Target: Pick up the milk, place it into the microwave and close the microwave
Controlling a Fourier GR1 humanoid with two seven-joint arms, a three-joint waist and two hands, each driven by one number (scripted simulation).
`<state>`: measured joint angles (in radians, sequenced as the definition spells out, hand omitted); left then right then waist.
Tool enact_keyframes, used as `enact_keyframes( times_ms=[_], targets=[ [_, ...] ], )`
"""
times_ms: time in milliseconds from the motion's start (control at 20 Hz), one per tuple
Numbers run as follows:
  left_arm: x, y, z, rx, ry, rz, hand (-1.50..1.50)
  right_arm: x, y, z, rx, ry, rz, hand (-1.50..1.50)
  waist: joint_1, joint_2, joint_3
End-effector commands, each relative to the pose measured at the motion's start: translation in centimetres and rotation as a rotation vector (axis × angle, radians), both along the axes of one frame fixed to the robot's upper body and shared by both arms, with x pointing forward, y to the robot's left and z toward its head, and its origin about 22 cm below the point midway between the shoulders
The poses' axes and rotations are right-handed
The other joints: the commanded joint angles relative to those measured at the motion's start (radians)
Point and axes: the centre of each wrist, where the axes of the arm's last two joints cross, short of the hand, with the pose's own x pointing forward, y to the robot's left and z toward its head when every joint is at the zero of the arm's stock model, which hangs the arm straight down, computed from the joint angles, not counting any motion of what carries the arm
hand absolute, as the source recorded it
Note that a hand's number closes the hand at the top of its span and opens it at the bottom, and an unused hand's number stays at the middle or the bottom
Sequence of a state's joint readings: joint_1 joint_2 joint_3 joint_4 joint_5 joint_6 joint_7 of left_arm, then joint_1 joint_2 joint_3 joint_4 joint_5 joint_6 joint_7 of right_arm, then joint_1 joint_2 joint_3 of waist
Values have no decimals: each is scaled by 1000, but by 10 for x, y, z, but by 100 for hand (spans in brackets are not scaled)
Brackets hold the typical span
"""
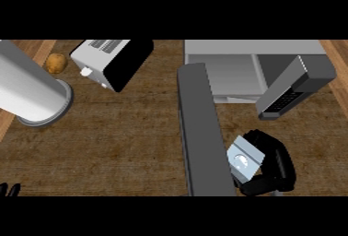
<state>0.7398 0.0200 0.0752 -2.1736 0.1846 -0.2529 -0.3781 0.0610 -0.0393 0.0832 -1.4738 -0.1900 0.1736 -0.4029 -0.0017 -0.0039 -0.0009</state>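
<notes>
The milk carton [245, 160], pale blue-grey with a white mark, sits low at the right, with my right hand [275, 163] curled round its right side. The microwave [231, 69] stands at the back right with its cavity showing. Its grey door [202, 133] is swung wide open and runs down the middle of the view, just left of the carton. The dark control panel [289, 92] juts out at the right. Only the fingertips of my left hand [8, 190] show at the lower left edge.
A toaster [112, 60] stands at the back, left of the microwave. A tall grey cylinder [31, 90] rises at the left, with a potato [56, 63] behind it. Bare wooden counter [122, 147] lies between the cylinder and the door.
</notes>
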Motion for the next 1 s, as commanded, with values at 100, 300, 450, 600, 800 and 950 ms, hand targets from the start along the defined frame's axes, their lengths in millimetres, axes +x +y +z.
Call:
enact_keyframes(
  times_ms=[100,300,450,600,800,950],
  targets=[
    [2,23,-1,-9,3,22,-150,11,41,45,-1,-50,-38,150,6,2,0],
    [-2,17,-14,0,4,8,-150,31,42,52,-20,-66,-71,150,9,3,1],
    [1,23,-1,3,1,17,-150,64,68,52,-90,-56,-126,150,18,5,1],
    [-4,30,2,23,-7,31,-150,77,71,38,-171,-58,-194,150,28,7,1],
    [2,44,3,16,8,12,-150,111,43,44,-192,16,-258,150,23,8,1],
    [6,31,1,26,23,-13,-150,126,58,30,-206,56,-292,150,34,12,2]
  ],
)
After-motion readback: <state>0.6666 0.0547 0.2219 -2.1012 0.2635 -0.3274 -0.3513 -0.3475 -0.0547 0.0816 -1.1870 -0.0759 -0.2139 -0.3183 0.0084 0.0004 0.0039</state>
